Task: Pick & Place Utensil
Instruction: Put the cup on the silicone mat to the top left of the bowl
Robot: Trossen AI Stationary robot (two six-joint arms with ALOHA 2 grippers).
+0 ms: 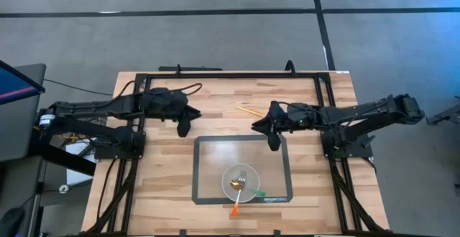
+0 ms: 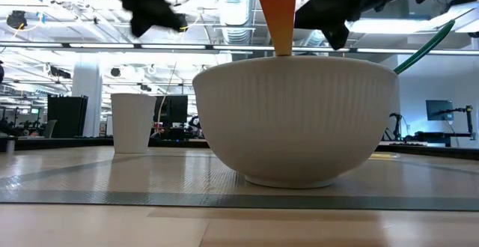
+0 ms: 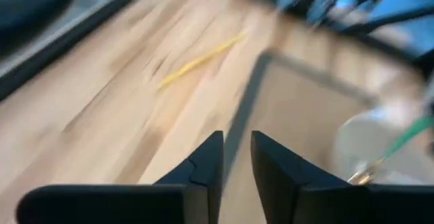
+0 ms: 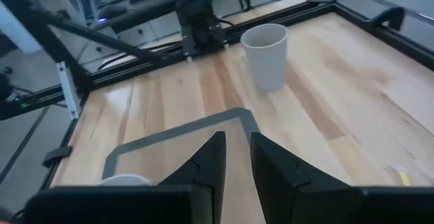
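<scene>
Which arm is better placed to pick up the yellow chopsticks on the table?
Probably right. The right gripper hovers close beside the yellow chopsticks. The left gripper hangs farther away across the table. Neither gripper holds anything.

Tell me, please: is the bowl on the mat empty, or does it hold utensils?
Not empty. The bowl stands upright and holds an orange-handled fork and a green-handled spoon.
</scene>
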